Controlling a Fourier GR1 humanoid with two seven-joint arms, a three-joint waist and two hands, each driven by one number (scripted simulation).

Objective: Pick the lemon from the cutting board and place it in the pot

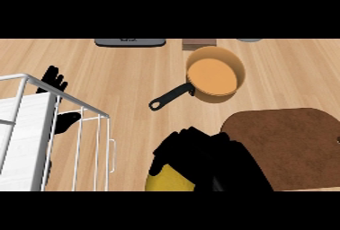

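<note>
Wood surface [133,81] w/ brown cutting board [285,143] lower right, pot [212,76] well beyond it. Right hand [199,155] curls round lemon [166,182], just left of board; left hand [53,81] rests open at left. Lemon prob. light, stiff, waxy-slick, so wrap its middle.

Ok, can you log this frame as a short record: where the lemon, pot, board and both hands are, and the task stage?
lemon: yellow, at the lower edge, left of the board, off it
right robot hand: curled over the lemon, hiding most of it
pot: orange, upper centre, nothing inside, black handle pointing lower left
cutting board: brown, lower right, nothing on it
left robot hand: open, fingers up, at the left behind the white wire rack
stage: lemon grasped, not yet in the pot
</note>
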